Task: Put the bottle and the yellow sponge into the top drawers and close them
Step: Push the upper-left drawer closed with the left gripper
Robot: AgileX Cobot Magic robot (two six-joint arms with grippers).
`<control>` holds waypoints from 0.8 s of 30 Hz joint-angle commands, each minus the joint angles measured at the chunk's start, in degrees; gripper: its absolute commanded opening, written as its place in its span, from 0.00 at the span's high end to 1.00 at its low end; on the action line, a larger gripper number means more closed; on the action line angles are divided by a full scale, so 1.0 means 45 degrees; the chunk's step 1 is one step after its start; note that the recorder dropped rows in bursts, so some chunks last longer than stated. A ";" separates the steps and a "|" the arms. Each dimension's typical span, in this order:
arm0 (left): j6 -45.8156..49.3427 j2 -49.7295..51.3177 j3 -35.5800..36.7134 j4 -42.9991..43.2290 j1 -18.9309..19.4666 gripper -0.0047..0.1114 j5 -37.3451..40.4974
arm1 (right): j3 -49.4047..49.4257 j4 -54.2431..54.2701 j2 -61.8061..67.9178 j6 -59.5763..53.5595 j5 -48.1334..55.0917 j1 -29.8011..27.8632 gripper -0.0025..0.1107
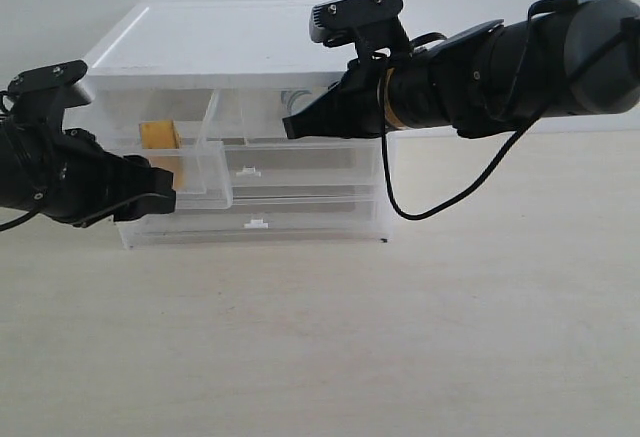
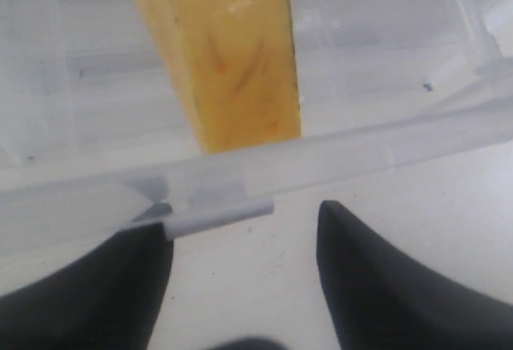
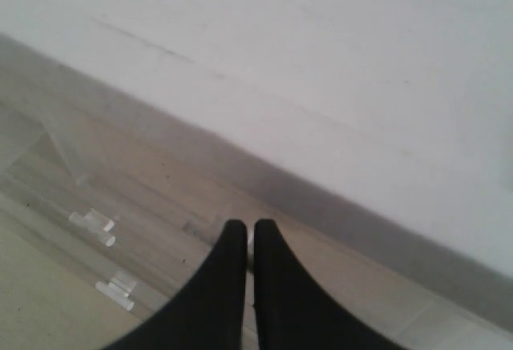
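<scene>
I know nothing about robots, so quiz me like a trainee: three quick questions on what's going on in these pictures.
1. True or false: the yellow sponge sits in the pulled-out top left drawer.
2. Which has its fingers spread apart? A) the left gripper B) the right gripper
3. Fill in: the top of the cabinet is coloured ___.

Key: 1 true; 2 A; 3 white.
</scene>
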 commanded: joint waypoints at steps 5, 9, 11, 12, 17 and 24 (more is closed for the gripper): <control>0.0311 -0.0016 -0.0394 -0.0130 -0.0031 0.52 -0.2205 | -0.0158 0.0006 0.0021 -0.0141 -0.0443 0.0006 0.98; 0.0509 -0.0016 -0.0515 -0.0130 -0.0031 0.52 -0.2365 | -0.0158 0.0006 0.0021 -0.0118 -0.0471 0.0006 0.98; 0.0509 -0.0016 -0.0711 -0.0130 -0.0031 0.52 -0.2253 | -0.0158 0.0006 0.0021 -0.0118 -0.0471 0.0006 0.98; 0.0509 -0.0016 -0.0882 -0.0130 -0.0031 0.52 -0.2253 | -0.0158 0.0006 0.0021 -0.0118 -0.0471 0.0006 0.98; 0.0509 -0.0016 -0.1333 -0.0130 -0.0031 0.52 -0.2034 | -0.0158 0.0006 0.0021 -0.0118 -0.0471 0.0006 0.98; 0.0509 0.0140 -0.1409 -0.0130 -0.0031 0.52 -0.2362 | -0.0158 0.0006 0.0021 -0.0118 -0.0471 0.0006 0.98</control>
